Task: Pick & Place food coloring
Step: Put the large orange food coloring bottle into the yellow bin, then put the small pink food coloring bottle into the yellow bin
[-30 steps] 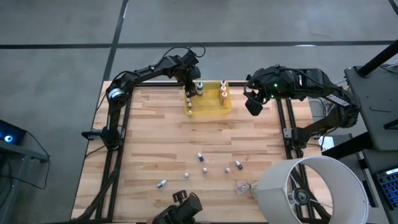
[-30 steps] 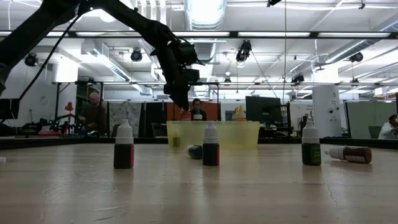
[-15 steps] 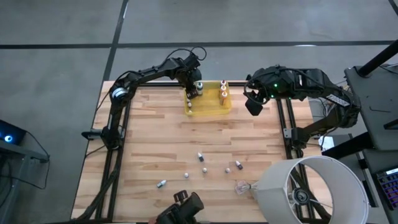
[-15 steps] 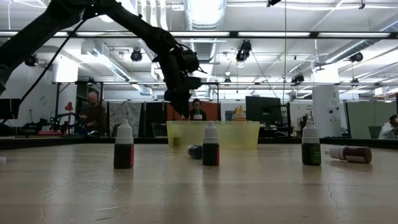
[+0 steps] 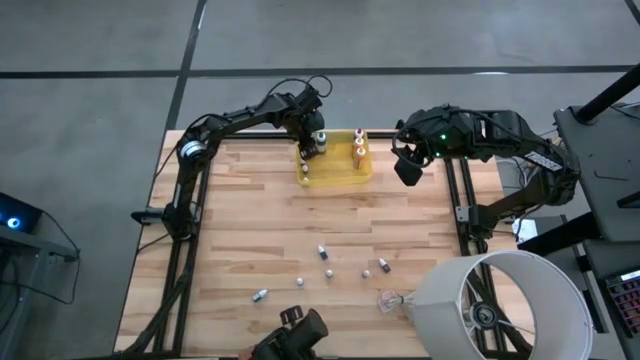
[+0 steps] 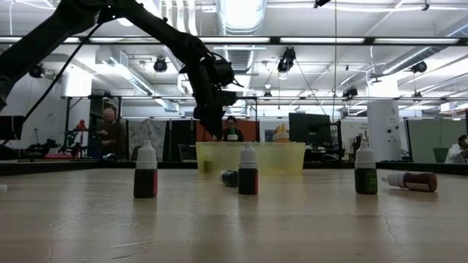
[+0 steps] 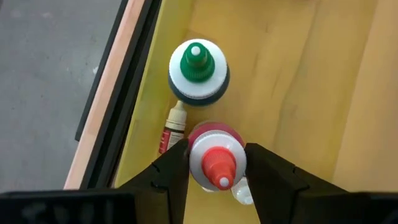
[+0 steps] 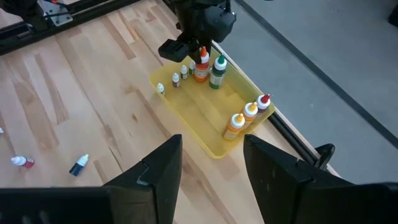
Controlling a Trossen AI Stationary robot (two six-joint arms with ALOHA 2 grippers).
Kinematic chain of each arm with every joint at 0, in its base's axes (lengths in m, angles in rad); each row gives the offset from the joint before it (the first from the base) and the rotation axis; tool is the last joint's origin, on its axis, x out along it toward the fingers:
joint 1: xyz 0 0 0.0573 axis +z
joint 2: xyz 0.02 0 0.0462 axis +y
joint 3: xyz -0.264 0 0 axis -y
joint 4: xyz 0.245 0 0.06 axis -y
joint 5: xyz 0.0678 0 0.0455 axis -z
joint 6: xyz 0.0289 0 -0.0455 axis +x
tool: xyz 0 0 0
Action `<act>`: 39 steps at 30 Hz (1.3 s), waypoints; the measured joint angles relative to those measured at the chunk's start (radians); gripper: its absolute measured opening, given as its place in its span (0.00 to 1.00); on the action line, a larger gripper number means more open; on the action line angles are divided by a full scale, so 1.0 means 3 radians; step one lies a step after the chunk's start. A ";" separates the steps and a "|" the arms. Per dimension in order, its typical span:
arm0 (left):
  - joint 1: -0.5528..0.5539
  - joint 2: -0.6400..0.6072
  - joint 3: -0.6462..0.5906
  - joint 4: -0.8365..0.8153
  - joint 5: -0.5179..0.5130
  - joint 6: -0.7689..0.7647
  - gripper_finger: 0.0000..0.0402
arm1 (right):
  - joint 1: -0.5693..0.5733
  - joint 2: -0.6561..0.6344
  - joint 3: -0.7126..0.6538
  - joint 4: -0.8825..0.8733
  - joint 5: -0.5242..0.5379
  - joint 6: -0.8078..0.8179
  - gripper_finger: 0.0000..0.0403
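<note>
The left gripper (image 7: 214, 163) hangs over the back corner of the see-through yellow plastic tray (image 5: 338, 176), at the far side of the wooden bench (image 5: 250, 240). Its jaws sit on both sides of a bottle with a red cap (image 7: 216, 163). I cannot tell if they are squeezing it or letting go. A bottle with a green cap (image 7: 199, 68) stands just beside it, and a tiny bottle (image 7: 172, 127) lies against the tray wall.

If the jaws lift while touching the red cap, I think the bottle could tip over and knock the green one. The tray wall is very near, so there is not much room that way. Going straight up looks safest.

More little food coloring bottles (image 5: 327, 262) wait on the near part of the bench, well apart from the tray, with lots of open wood around them.

The right gripper (image 5: 407, 168) waits with its jaws apart and empty, beside the tray's other end.
</note>
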 joint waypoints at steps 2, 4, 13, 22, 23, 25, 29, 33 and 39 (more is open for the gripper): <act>-0.0001 0.0000 0.0000 0.0003 0.0000 0.0002 0.32 | 0.0000 0.0000 0.0000 0.0000 0.0000 -0.0001 0.41; -0.0001 0.0000 0.0000 0.0003 0.0001 0.0003 0.33 | 0.0000 0.0000 0.0000 0.0000 0.0001 -0.0001 0.41; -0.0001 0.0001 0.0120 -0.0004 -0.0001 0.0007 0.36 | 0.0000 0.0000 0.0000 0.0000 0.0002 -0.0011 0.41; -0.0001 0.0001 0.0454 -0.0250 -0.0166 0.0010 0.36 | 0.0000 0.0000 0.0000 0.0000 0.0004 -0.0011 0.41; -0.0001 0.0001 0.0479 -0.0278 -0.0169 0.0011 0.36 | 0.0000 0.0000 0.0000 0.0000 0.0004 -0.0013 0.41; 0.0001 0.0001 0.0504 -0.0324 -0.0169 0.0010 0.36 | 0.0000 0.0000 0.0000 0.0000 0.0004 -0.0013 0.41; 0.0000 0.0001 0.0511 -0.0368 -0.0170 0.0008 0.36 | 0.0003 0.0000 0.0000 0.0000 0.0004 -0.0013 0.41; -0.0009 0.0001 0.0510 -0.0445 -0.0173 -0.0050 0.36 | 0.0003 0.0000 0.0000 0.0000 0.0004 -0.0013 0.41; -0.0049 -0.0009 0.0554 -0.0678 -0.0173 -0.0116 0.36 | 0.0003 0.0000 0.0000 0.0000 0.0004 -0.0014 0.41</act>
